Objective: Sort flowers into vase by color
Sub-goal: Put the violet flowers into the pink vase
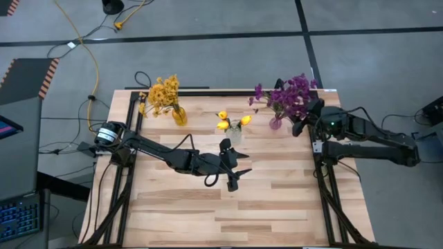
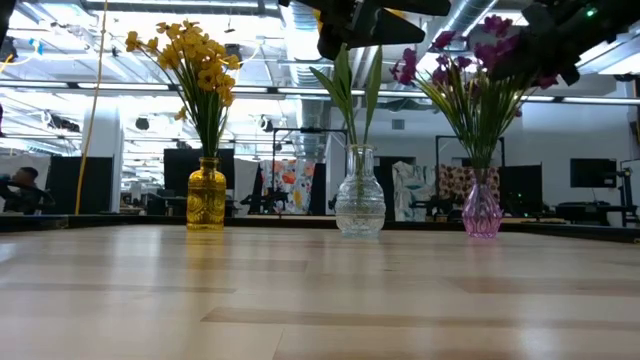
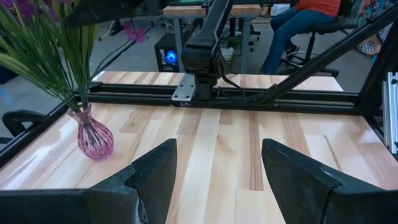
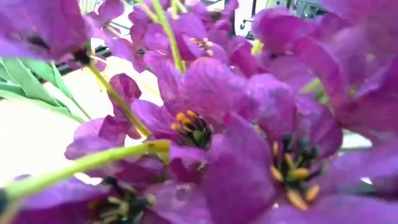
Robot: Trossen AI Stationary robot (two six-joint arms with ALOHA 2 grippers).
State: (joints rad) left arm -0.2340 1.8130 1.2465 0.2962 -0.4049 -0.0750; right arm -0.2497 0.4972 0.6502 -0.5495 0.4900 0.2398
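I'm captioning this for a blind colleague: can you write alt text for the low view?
Three vases stand in a row on a wooden table: a yellow vase with yellow flowers, a clear vase with green stems, and a pink vase with purple flowers.

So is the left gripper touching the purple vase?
Apart. The left wrist view shows the left gripper open and empty, with bare table between it and the purple vase.
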